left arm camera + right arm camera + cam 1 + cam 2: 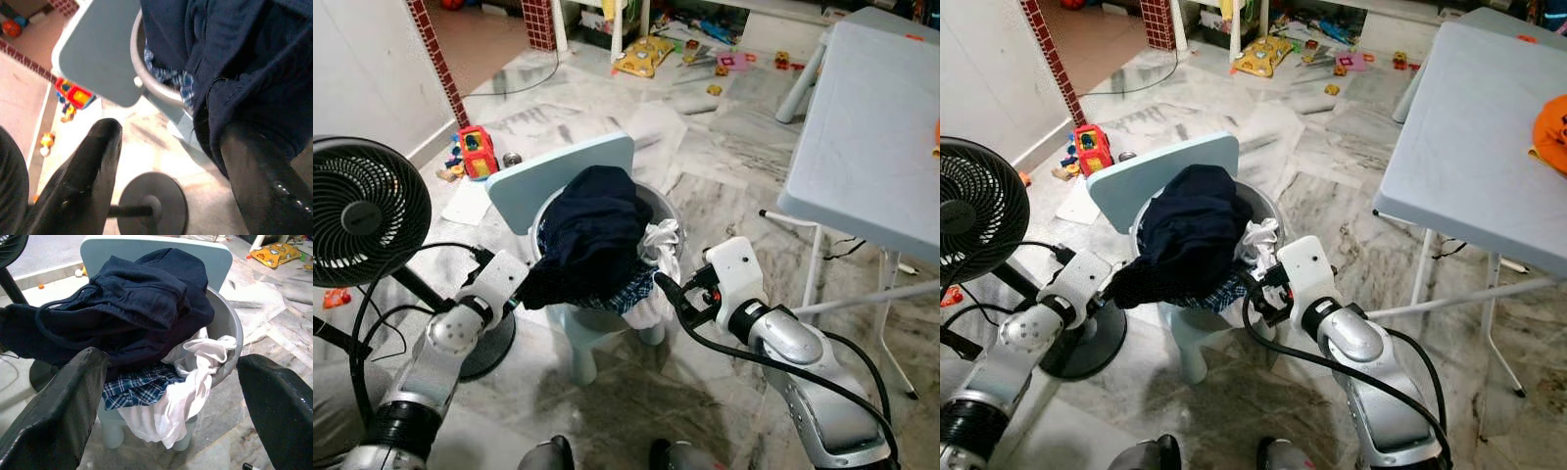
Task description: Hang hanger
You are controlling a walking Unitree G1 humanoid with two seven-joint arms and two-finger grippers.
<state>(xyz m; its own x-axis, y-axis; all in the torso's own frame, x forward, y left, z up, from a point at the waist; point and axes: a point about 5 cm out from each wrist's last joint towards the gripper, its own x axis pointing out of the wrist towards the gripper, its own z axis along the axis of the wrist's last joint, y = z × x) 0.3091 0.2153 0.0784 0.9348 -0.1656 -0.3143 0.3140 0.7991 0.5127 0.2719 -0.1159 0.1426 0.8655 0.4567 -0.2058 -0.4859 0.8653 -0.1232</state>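
Observation:
A navy garment (pixel 592 230) is heaped on a grey basin (pixel 658 203) that stands on a small light-blue chair (pixel 563 171). Under it lie a blue plaid cloth (pixel 134 387) and a white cloth (pixel 195 362) that spills over the rim. My left gripper (pixel 171 166) is open at the pile's lower left, and the navy hem drapes against one of its fingers (pixel 259 181). On the right side of the basin my right gripper (pixel 171 396) is open too, facing the white and plaid cloths with nothing between its fingers.
A black standing fan (pixel 362 211) with its round base (pixel 489 348) and cable is close on my left. A grey folding table (pixel 871 127) stands on the right with an orange item (pixel 1552 132) on it. Toys (pixel 475 152) litter the marble floor beyond.

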